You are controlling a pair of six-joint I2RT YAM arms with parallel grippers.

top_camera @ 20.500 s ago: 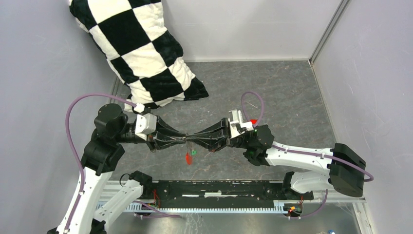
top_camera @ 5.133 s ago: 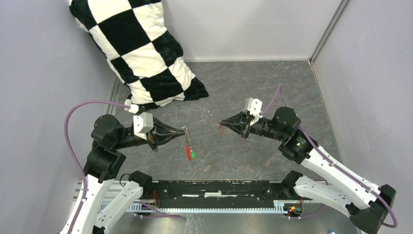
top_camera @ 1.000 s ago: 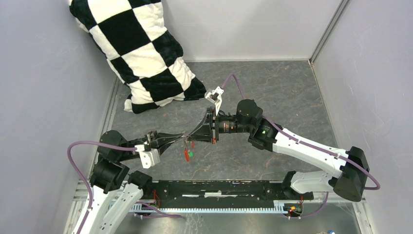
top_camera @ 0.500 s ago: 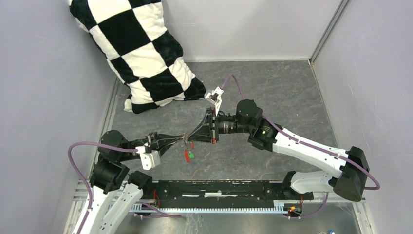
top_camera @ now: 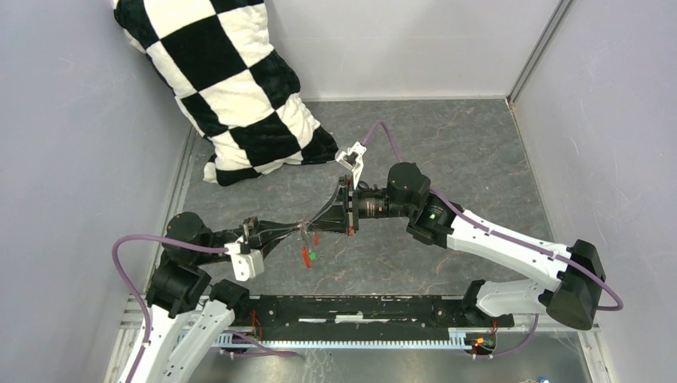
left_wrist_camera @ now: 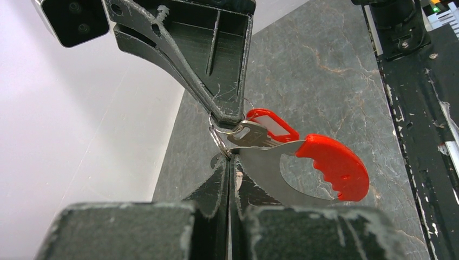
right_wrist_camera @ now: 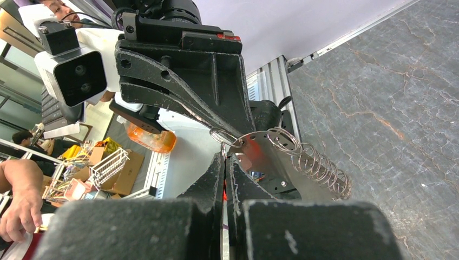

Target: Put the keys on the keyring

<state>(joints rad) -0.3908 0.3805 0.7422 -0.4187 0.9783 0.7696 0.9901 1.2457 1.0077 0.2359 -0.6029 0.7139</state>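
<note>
Grey walls (top_camera: 399,40) closed in a grey marbled tabletop (top_camera: 447,144), with a black-and-white checked pillow (top_camera: 231,88) leaning in the far left corner. Both arms reached inward above the near middle of the tabletop, and the left tool (top_camera: 298,230) and right tool (top_camera: 313,224) met tip to tip, clear of the surface.

The left tool was pinched tight on the keyring (left_wrist_camera: 218,142), whose thin wire loops sat right at its tips. The right tool was also closed to a sliver, with its tip against the same loops. Whether it gripped the ring or a key could not be told.

The silver key (left_wrist_camera: 253,136) lay just beside the ring in the left wrist view, its head at the loops and its blade pointing away. Whether it was threaded on was unclear. The red plastic key (left_wrist_camera: 273,124) tag showed its white label, just behind the silver key and touching the right tool's tip.

The red grip (left_wrist_camera: 331,165), on a steel plate, hung from the ring below the key and the red tag. From above, a green tag (top_camera: 313,255) dangled beside it. A wire coil (right_wrist_camera: 311,162) trailed from the ring in the right wrist view.
</note>
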